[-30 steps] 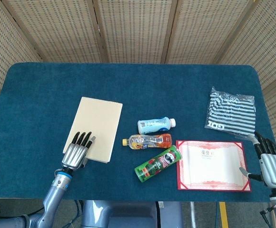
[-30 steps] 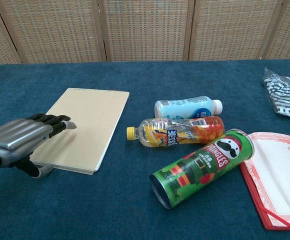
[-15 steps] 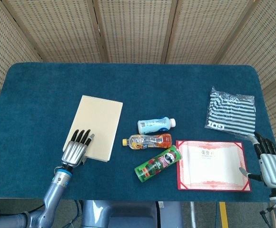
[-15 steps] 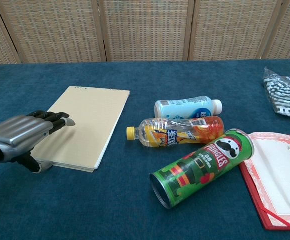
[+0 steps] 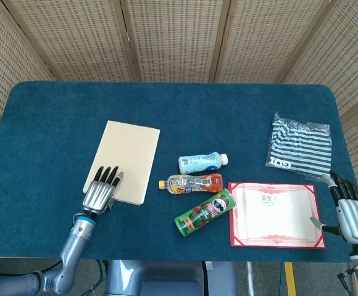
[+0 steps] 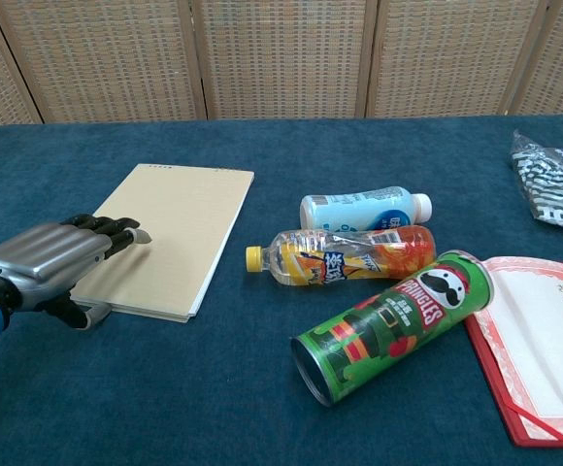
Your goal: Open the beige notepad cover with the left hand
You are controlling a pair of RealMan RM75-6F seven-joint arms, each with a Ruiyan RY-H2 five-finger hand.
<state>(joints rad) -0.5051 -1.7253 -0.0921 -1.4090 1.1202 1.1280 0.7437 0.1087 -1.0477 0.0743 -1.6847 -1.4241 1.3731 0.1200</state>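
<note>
We see the beige notepad [image 5: 125,161] lying flat and closed on the left half of the blue bench [image 5: 55,123], its long side running from about 7 o'clock up to 1 o'clock, well apart from the bottles at its 3 o'clock side. Nothing of the opening itself is done: the cover lies flush on the pages, no edge raised in either view.

Our left hand [image 5: 100,192] sits over the notepad's near left corner, at roughly 7 o'clock of the pad. Its fingers lie stretched forward and close together on the cover, palm down, and in the chest view the thumb reaches beside the pad's near edge; we cannot tell whether it has got under the cover. It holds nothing that we can make out. We judge the work left to be the whole of it: catch the cover's edge, lift it and fold it over.

Our right hand [image 5: 352,213] rests at the bench's 4 o'clock corner, fingers loosely apart, empty, near the red certificate folder [image 5: 276,214].

Against the picture a second ago, the left hand has edged slightly forward, and the pad has slid a little toward 1 o'clock; the cover is as closed as before.
</note>
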